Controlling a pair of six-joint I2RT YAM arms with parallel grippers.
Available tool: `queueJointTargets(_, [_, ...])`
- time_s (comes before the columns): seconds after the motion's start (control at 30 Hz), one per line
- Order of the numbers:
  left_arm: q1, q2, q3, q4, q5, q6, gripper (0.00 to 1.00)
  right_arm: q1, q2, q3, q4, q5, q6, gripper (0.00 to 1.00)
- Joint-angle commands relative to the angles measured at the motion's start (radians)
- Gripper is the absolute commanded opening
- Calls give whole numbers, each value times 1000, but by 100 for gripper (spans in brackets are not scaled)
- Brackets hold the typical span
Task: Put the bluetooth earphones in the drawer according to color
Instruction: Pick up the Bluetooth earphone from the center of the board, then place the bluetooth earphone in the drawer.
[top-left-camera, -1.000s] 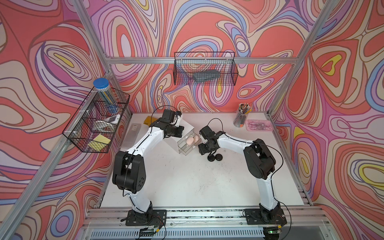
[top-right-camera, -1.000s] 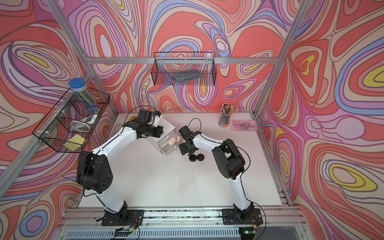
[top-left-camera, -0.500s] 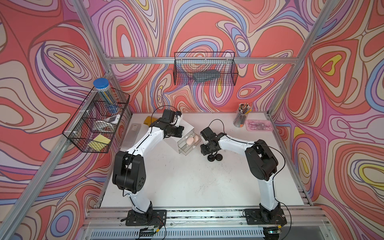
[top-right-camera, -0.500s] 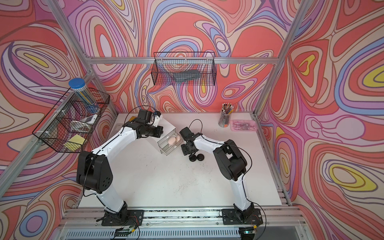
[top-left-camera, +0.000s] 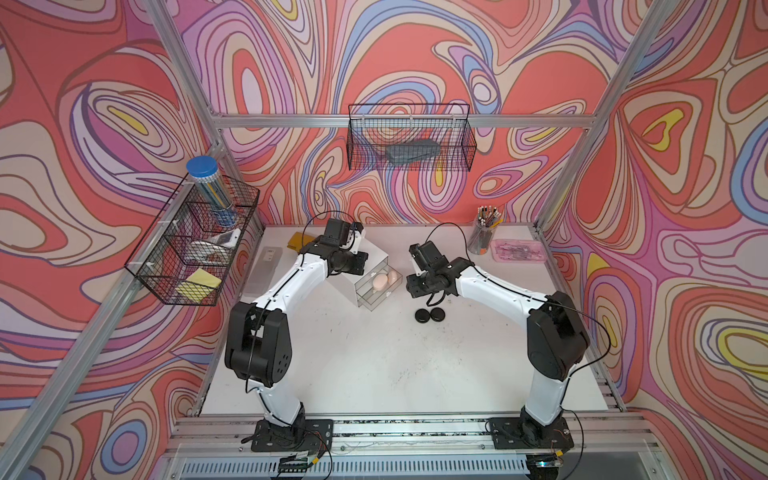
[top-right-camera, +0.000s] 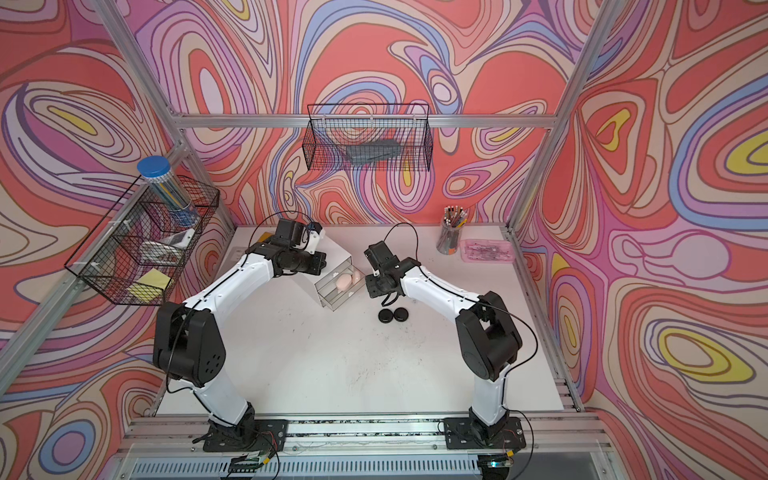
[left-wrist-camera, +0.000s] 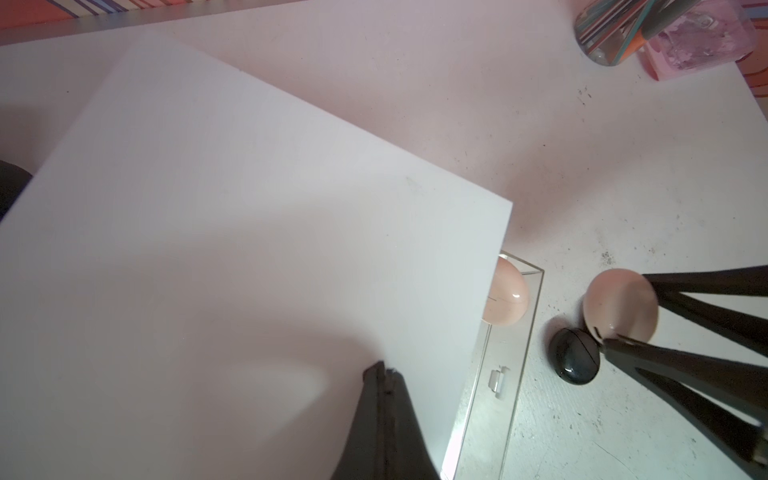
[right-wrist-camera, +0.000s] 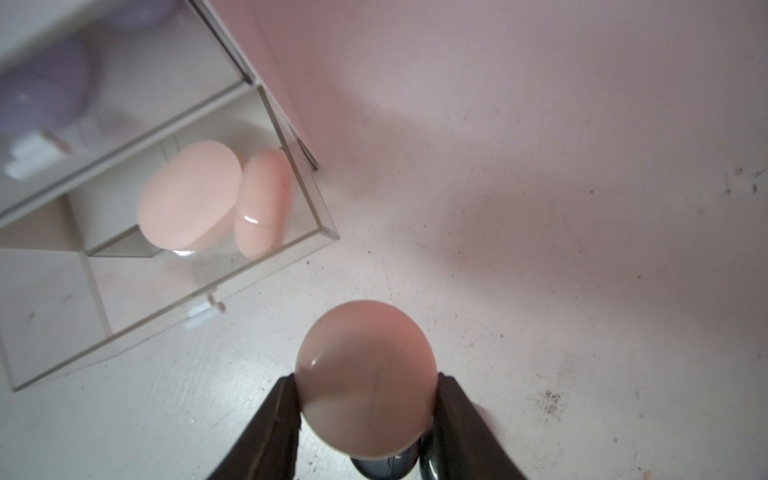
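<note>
Right wrist view: right gripper (right-wrist-camera: 365, 384) clamps smooth pale pink pebble-shaped earphone case (right-wrist-camera: 363, 353) just off front corner of open clear plastic drawer (right-wrist-camera: 257, 274). Risk: slick shell slips out, or clips drawer wall. Left gripper (left-wrist-camera: 384, 370) closed over white cube cabinet (left-wrist-camera: 249, 208).

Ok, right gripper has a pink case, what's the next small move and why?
Probably carry the pink case over the open drawer and let go. The right gripper grips it beside the drawer, which already holds two pink cases; the left gripper is shut over the cabinet.
</note>
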Motion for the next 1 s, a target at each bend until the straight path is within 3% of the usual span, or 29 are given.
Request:
queueJointTargets(0.0, [-17, 67, -33, -161, -15, -4, 0, 8, -23, 50, -2, -41, -11, 46])
queueJointTargets(0.43, [-17, 59, -30, -162, -28, -5, 0, 99, 79, 182, 12, -138, -19, 46])
queueJointTargets(0.97, [-17, 58, -29, -164, -36, -5, 0, 147, 189, 229, 98, -220, 32, 46])
